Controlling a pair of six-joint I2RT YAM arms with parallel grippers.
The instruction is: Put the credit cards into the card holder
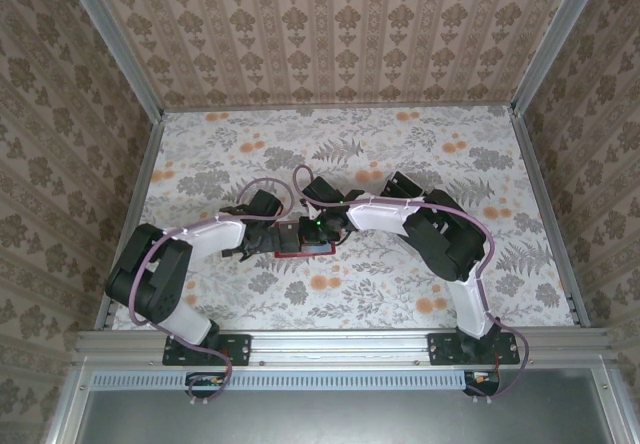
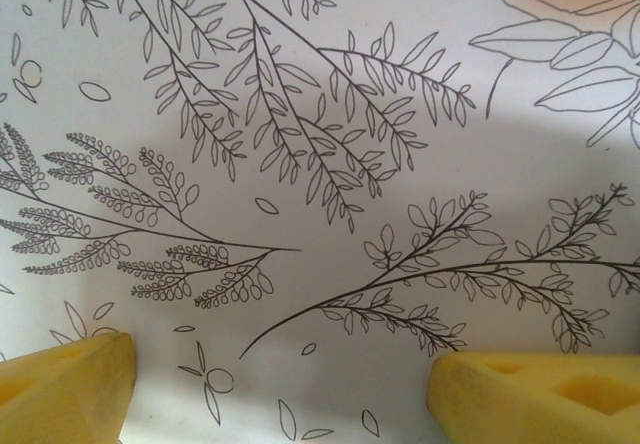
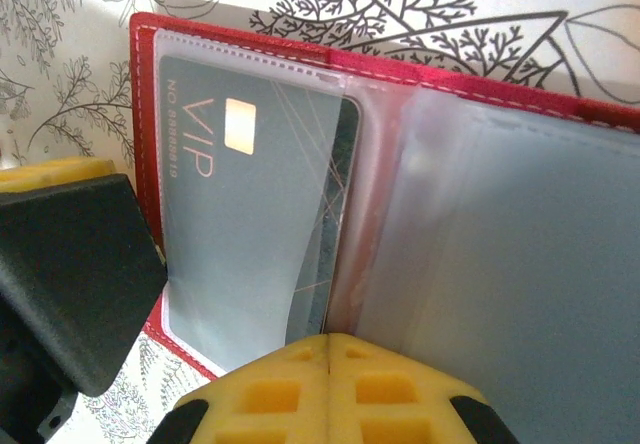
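Card holder (image 3: 145, 114), a small red folding wallet with clear plastic sleeves inside, lies opened flat on the white table cover with printed leaves (image 2: 300, 114), in the middle of the table between the two arms (image 1: 300, 241). It is spread open, I think, so that the sleeves face up and can be reached from above. One credit card (image 3: 250, 234), dark grey-black with a gold chip and pale "VIP" lettering, sits under the left sleeve, close to the stitched red edge. Its lower end is hidden by the fingers, so I cannot tell if it is fully in. The card's long axis runs from the far edge of the holder down toward the right gripper (image 3: 330, 389), nearly parallel to the middle fold, with the chip at the far end and the letters lying along that axis. The holder itself, when open, is long from left to right across the table. The right gripper's yellow fingers are pressed together at the near edge of the sleeve. Probably they are closed to make one blunt tip for pushing the card deeper or pressing the holder down. The left gripper (image 2: 300, 389) is just beside the holder in the top view. Its yellow fingertips (image 2: 60, 384) stand wide apart over bare cover with nothing between them, perhaps ready to steady the holder.
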